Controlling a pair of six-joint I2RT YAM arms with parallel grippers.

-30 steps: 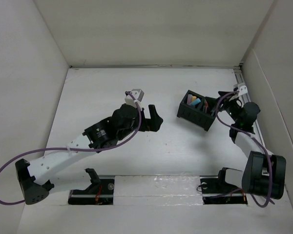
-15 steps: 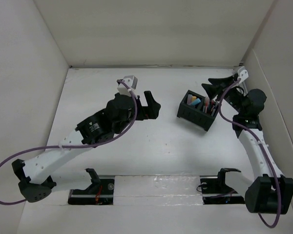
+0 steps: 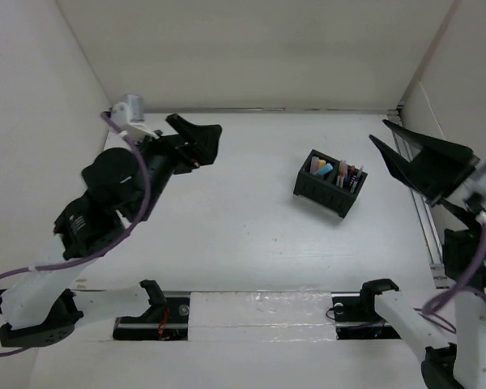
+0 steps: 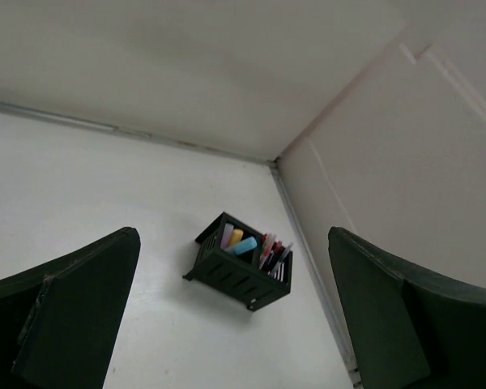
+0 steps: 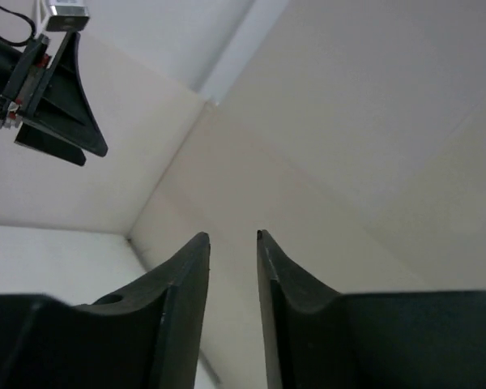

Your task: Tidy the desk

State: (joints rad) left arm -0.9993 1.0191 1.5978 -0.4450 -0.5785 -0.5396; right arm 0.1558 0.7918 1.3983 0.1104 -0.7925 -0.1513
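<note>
The desk (image 3: pixel 227 235) is a wide white tabletop. On it, right of centre, stands a small black organizer box (image 3: pixel 330 183) holding coloured markers and pens; the left wrist view shows the box (image 4: pixel 241 263) far below. My left gripper (image 3: pixel 206 142) is raised high over the back left, open wide and holding nothing (image 4: pixel 232 237). Over the right edge, my right gripper (image 3: pixel 379 130) is also lifted high. Its fingers stand a narrow gap apart with nothing between them (image 5: pixel 232 235).
White wall panels close in the desk at the back (image 3: pixel 251 49), left and right. A metal rail (image 3: pixel 421 211) runs along the desk's right edge. Both arm bases (image 3: pixel 154 312) sit at the near edge.
Both arms have lifted away from the desk's middle. The left one swung to the back left. The right one drew back from the organizer box and its jaws narrowed.
</note>
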